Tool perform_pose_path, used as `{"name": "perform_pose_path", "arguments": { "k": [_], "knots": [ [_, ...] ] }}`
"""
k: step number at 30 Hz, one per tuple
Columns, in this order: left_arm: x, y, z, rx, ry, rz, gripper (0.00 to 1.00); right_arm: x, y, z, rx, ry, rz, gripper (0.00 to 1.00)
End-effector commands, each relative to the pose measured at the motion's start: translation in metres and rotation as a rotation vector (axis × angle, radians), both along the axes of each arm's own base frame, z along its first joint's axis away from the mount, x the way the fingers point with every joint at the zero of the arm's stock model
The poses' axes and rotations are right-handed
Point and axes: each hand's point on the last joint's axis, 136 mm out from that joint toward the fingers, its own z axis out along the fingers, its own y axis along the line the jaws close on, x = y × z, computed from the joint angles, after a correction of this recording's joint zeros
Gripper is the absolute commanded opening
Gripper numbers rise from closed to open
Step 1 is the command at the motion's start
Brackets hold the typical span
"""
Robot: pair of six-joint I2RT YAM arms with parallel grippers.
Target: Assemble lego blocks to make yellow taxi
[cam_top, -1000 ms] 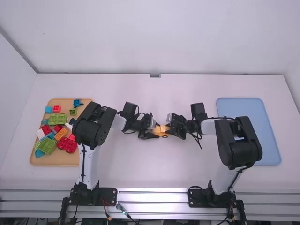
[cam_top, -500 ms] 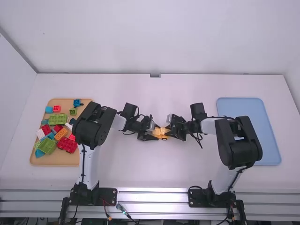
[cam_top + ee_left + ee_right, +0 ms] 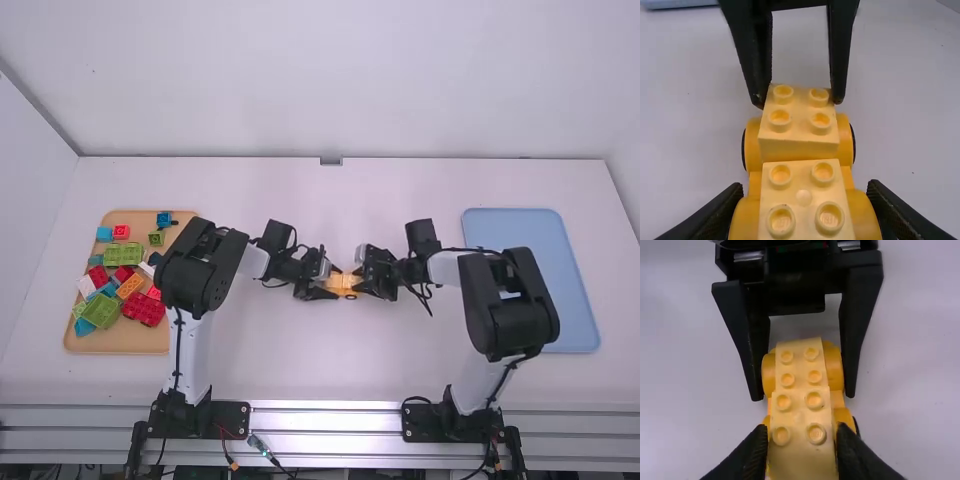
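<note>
The yellow taxi point(image 3: 345, 284) is between the two grippers over the middle of the tabletop point(image 3: 300, 360); in the high view, the grippers cover its ends. Whether its underside touches the tabletop cannot be told.

Well to the taxi's left is a wooden tray point(image 3: 115, 344) of loose blocks, among them a red block point(image 3: 142, 308), a green block point(image 3: 101, 311) and an orange block point(image 3: 131, 285). Some overlap, so part of the pile is hidden, and the left arm point(image 3: 200, 267) covers the tray's side nearest the taxi.

At the taxi's left end is the left gripper point(image 3: 331, 283). Its fingers are parted by the width of the rounded wheel section and hold it from both sides; in the left wrist view, the bottom edge cuts off that end of the taxi. Two raised parts with four studs each show along the top.

At the taxi's right end, the right gripper point(image 3: 364, 282) has its fingers more narrowly parted, holding the studded raised part from both sides. The right wrist view cuts off this end.

Well to the taxi's right is a blue tray point(image 3: 525, 225), partly covered by the right arm point(image 3: 510, 300).
</note>
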Motion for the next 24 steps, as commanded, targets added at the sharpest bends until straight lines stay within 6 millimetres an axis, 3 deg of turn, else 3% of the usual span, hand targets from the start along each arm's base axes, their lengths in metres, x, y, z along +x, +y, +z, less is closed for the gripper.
{"name": "perform_pose_path", "arguments": {
  "k": [1, 2, 3, 9, 12, 17, 24],
  "knots": [
    [-0.005, 0.004, -0.025, 0.090, -0.008, 0.015, 0.33, -0.002, 0.007, -0.003, 0.005, 0.011, 0.013, 0.57],
    [-0.006, 0.004, -0.025, 0.090, -0.008, 0.014, 0.33, -0.001, 0.008, -0.001, 0.013, 0.008, 0.013, 0.66],
    [-0.005, 0.004, -0.025, 0.090, -0.008, 0.015, 0.33, 0.001, 0.012, 0.003, 0.040, 0.004, 0.013, 0.69],
    [-0.005, 0.004, -0.026, 0.092, -0.008, 0.016, 0.33, 0.006, 0.013, 0.013, 0.101, -0.021, 0.021, 0.71],
    [-0.006, 0.004, -0.025, 0.091, -0.007, 0.015, 0.33, 0.006, 0.010, 0.005, 0.050, -0.017, 0.005, 0.68],
    [-0.006, 0.004, -0.025, 0.089, -0.008, 0.014, 0.32, -0.006, 0.018, -0.004, -0.008, -0.047, 0.074, 0.52],
    [-0.006, 0.003, -0.024, 0.083, -0.003, 0.012, 0.31, -0.004, 0.017, 0.003, 0.063, -0.078, 0.073, 0.50]
  ]
}}
